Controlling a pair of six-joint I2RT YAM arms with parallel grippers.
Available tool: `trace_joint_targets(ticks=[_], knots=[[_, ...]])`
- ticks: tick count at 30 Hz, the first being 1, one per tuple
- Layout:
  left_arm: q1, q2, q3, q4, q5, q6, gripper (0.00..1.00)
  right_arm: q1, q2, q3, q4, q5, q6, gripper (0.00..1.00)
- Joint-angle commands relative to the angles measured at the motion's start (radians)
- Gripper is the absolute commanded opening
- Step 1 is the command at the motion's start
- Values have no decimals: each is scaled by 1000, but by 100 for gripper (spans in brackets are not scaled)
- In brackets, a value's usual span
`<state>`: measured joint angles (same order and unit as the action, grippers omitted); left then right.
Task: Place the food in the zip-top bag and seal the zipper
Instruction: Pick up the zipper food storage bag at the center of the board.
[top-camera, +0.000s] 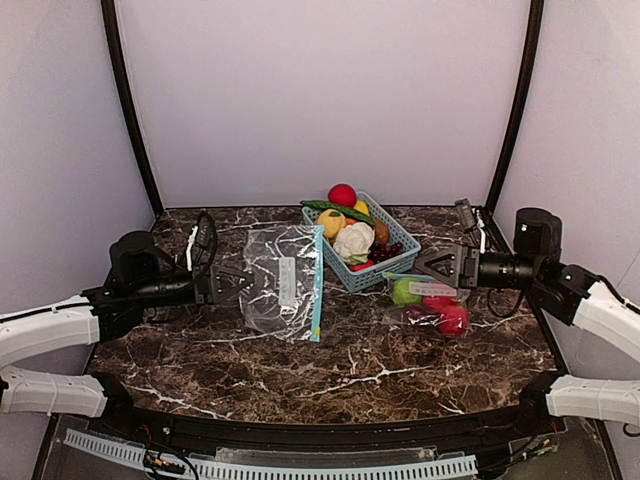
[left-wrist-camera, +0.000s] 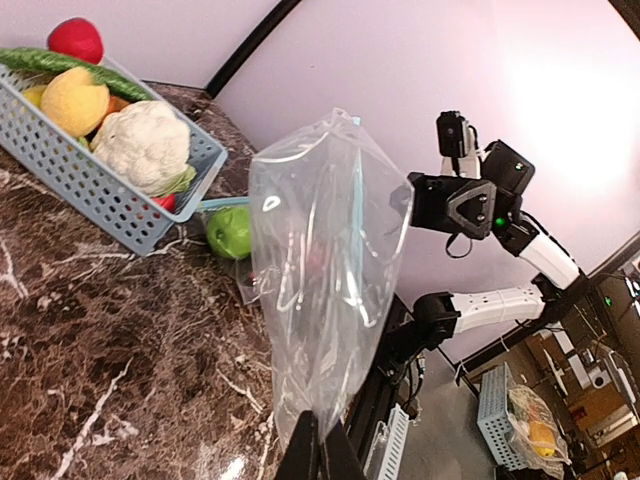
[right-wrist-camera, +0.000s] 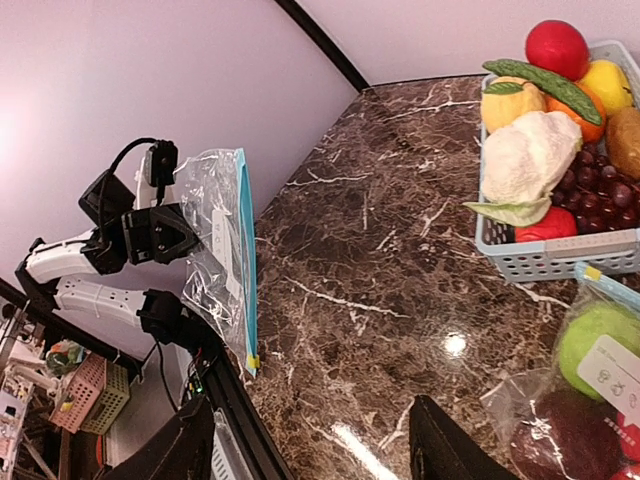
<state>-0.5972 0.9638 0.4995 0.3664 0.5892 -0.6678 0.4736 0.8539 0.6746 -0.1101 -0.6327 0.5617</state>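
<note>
A clear zip-top bag (top-camera: 283, 283) with a blue zipper strip (top-camera: 317, 285) hangs upright and empty, its bottom edge pinched in my left gripper (top-camera: 245, 283). In the left wrist view the gripper (left-wrist-camera: 320, 452) is shut on the bag (left-wrist-camera: 325, 290). The food, a red fruit (top-camera: 342, 194), a yellow citrus (top-camera: 331, 221) and a cauliflower (top-camera: 353, 240), fills the light-blue basket (top-camera: 328, 250). My right gripper (top-camera: 422, 265) hovers open beside the basket, nothing between its fingers (right-wrist-camera: 450, 445). The right wrist view shows the held bag (right-wrist-camera: 225, 250) far across the table.
A second clear bag (top-camera: 430, 300) lies under my right gripper, holding a green apple (top-camera: 405, 291) and red fruit (top-camera: 452, 318). In the right wrist view this apple (right-wrist-camera: 590, 335) lies just below the basket (right-wrist-camera: 560, 258). Marble table (top-camera: 330, 370) stretches in front.
</note>
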Motion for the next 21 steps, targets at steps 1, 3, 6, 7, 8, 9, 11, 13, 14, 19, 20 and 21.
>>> trace_joint_targets(ticks=[1, 3, 6, 7, 8, 9, 11, 13, 14, 19, 20, 21], knots=[[8, 19, 35, 152, 127, -45, 1, 104, 22, -33, 188, -25, 24, 63], [8, 24, 47, 175, 136, -62, 1, 162, 51, -43, 236, -27, 33, 61], [7, 25, 56, 198, 138, -79, 1, 263, 111, -50, 313, -16, 42, 58], [7, 25, 56, 203, 136, -81, 1, 293, 132, -49, 329, 1, 43, 57], [7, 25, 56, 211, 136, -86, 1, 322, 152, -48, 340, 18, 43, 56], [7, 29, 57, 217, 137, -89, 1, 350, 172, -48, 353, 30, 43, 55], [7, 32, 57, 222, 140, -94, 1, 391, 221, -44, 378, 51, 48, 53], [7, 34, 54, 231, 140, -100, 1, 425, 268, -36, 404, 63, 50, 51], [7, 35, 51, 235, 141, -103, 1, 439, 289, -24, 415, 66, 51, 50], [7, 28, 46, 237, 140, -105, 1, 506, 402, 41, 425, 84, 20, 48], [7, 24, 45, 234, 139, -104, 1, 515, 417, 51, 425, 91, 12, 47], [7, 23, 44, 227, 135, -100, 1, 524, 432, 57, 427, 96, 9, 47]])
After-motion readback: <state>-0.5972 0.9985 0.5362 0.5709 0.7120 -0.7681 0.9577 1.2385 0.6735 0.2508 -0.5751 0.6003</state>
